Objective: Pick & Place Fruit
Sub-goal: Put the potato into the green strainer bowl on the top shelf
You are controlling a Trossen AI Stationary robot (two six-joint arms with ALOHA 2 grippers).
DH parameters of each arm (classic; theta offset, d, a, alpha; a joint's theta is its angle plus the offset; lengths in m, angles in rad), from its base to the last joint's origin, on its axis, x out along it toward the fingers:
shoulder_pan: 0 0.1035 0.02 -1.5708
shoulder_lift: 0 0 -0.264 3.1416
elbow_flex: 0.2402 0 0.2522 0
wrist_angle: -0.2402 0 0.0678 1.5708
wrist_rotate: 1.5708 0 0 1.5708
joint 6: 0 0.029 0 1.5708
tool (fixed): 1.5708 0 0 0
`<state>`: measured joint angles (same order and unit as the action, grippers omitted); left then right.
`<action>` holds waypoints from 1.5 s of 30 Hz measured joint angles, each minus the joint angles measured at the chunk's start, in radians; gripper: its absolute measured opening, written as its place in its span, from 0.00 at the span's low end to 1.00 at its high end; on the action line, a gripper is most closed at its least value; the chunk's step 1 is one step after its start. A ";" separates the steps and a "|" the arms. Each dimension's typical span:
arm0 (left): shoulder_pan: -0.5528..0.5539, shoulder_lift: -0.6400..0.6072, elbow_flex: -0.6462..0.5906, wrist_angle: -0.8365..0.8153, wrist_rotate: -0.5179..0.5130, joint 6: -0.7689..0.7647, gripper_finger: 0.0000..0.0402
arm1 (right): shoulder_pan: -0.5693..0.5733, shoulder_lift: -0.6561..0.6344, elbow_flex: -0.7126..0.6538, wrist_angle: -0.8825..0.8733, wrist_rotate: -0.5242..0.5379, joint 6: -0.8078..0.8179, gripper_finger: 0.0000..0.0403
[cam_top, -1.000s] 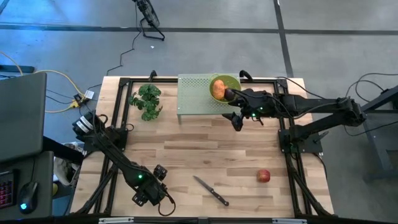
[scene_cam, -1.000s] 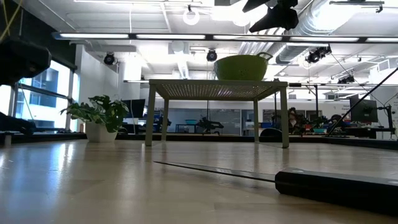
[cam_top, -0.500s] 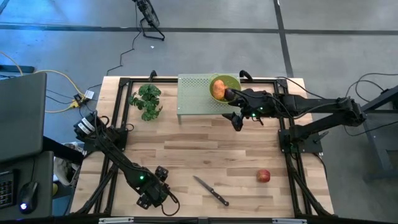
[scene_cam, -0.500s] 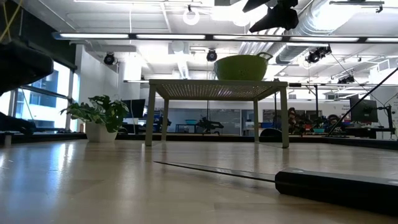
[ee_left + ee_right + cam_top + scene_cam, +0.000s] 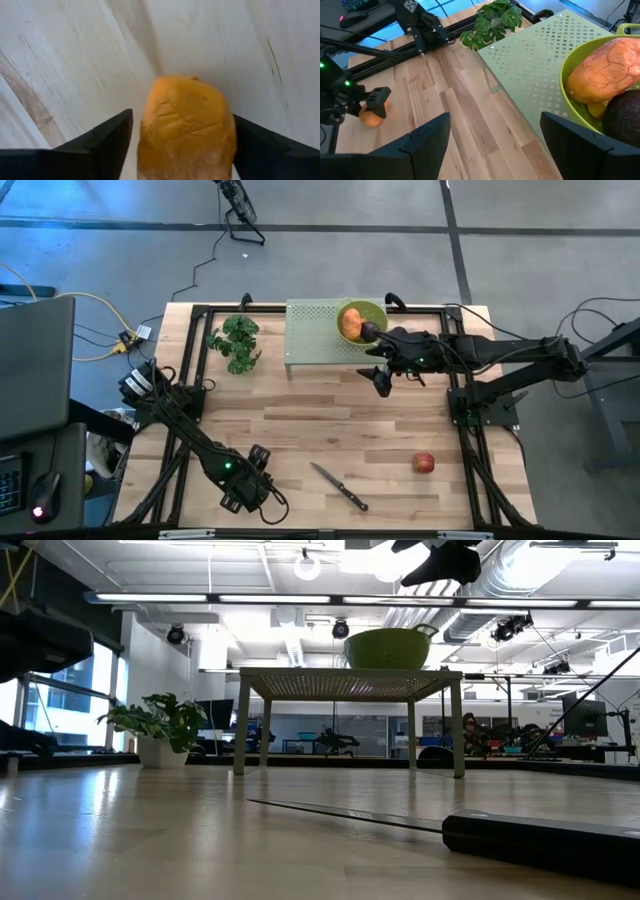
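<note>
Left gripper (image 5: 182, 150) low at the bench's (image 5: 330, 430) near left corner, fingers straddling an orange fruit (image 5: 186, 127); contact cannot be confirmed. Right gripper (image 5: 381, 363) open, empty, beside the green bowl (image 5: 372, 311) holding another orange fruit (image 5: 350, 323) and a dark fruit (image 5: 622, 120). Red apple (image 5: 425, 463) near right.

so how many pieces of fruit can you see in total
5: the orange fruit, a dark purple one and a yellow bit in the green bowl, a red apple on the table, another orange piece between the left gripper fingers. More may be hidden.
</note>
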<state>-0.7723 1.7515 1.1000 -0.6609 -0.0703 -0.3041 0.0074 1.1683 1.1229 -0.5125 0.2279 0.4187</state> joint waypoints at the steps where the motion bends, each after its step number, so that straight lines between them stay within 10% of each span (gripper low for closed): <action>1: 0.000 0.000 0.000 0.000 0.000 0.005 0.67 | 0.000 0.000 0.000 0.000 0.000 0.000 0.75; 7: 0.000 0.000 0.000 0.000 0.000 0.009 0.50 | 0.000 0.000 0.000 0.000 0.000 0.000 0.75; 45: 0.134 -0.333 -0.051 0.066 -0.342 0.221 0.51 | 0.312 0.001 -0.161 -0.117 -0.010 -0.003 0.75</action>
<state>-0.6388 1.4181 1.0492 -0.5951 -0.4127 -0.0831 0.3197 1.1690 0.9616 -0.6296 0.2179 0.4153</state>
